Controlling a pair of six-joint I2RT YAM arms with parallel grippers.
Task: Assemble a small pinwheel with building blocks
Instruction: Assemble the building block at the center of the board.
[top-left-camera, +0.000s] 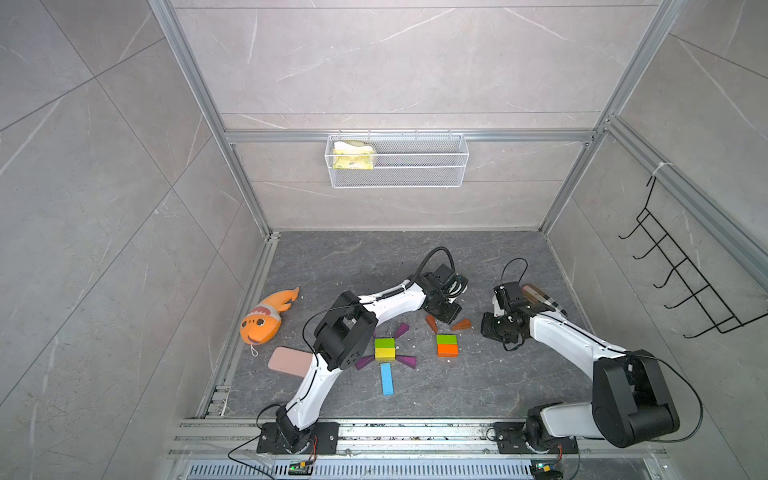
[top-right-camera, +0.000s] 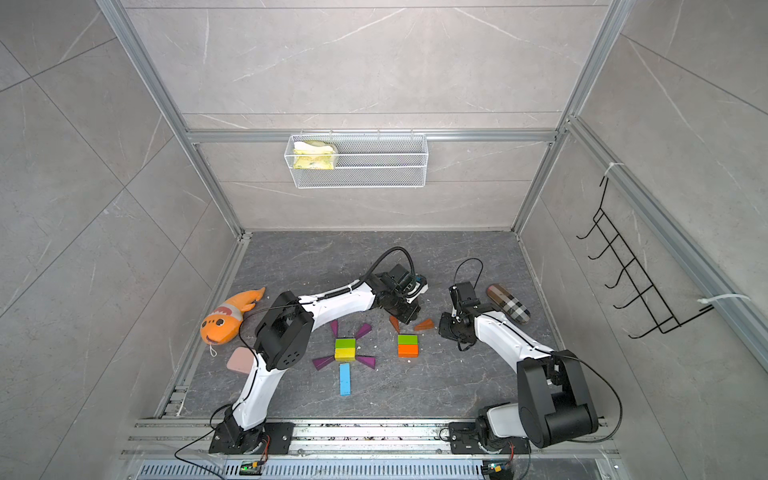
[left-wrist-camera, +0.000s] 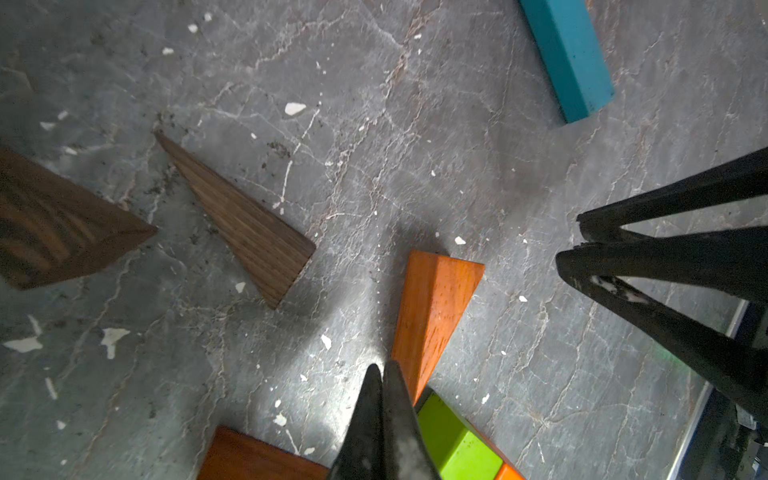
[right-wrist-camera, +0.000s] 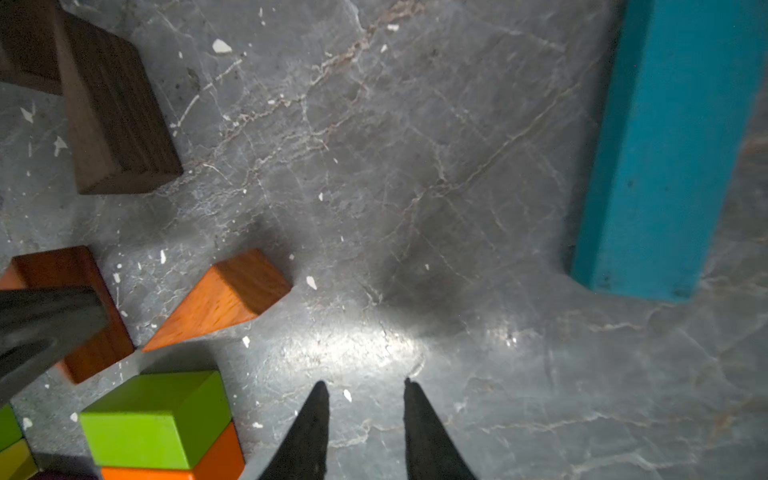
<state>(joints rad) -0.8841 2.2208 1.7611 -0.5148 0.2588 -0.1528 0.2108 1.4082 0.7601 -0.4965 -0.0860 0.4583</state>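
Observation:
A green and yellow brick (top-left-camera: 385, 349) sits with purple wedges (top-left-camera: 402, 330) around it and a blue bar (top-left-camera: 387, 378) in front. To its right lies a green and orange brick (top-left-camera: 447, 345) with two orange wedges (top-left-camera: 462, 325) behind it. My left gripper (left-wrist-camera: 382, 368) is shut and holds nothing; its tips are low beside an orange wedge (left-wrist-camera: 432, 316). My right gripper (right-wrist-camera: 365, 386) is open a little over bare floor, right of the green and orange brick (right-wrist-camera: 158, 419). Another blue bar (right-wrist-camera: 673, 153) and brown wedges (left-wrist-camera: 245, 224) lie further off.
An orange plush fish (top-left-camera: 266, 318) and a pink pad (top-left-camera: 289, 361) lie at the left. A plaid pouch (top-right-camera: 509, 304) lies behind the right arm. A wire basket (top-left-camera: 397, 160) hangs on the back wall and black hooks (top-left-camera: 690, 282) on the right wall.

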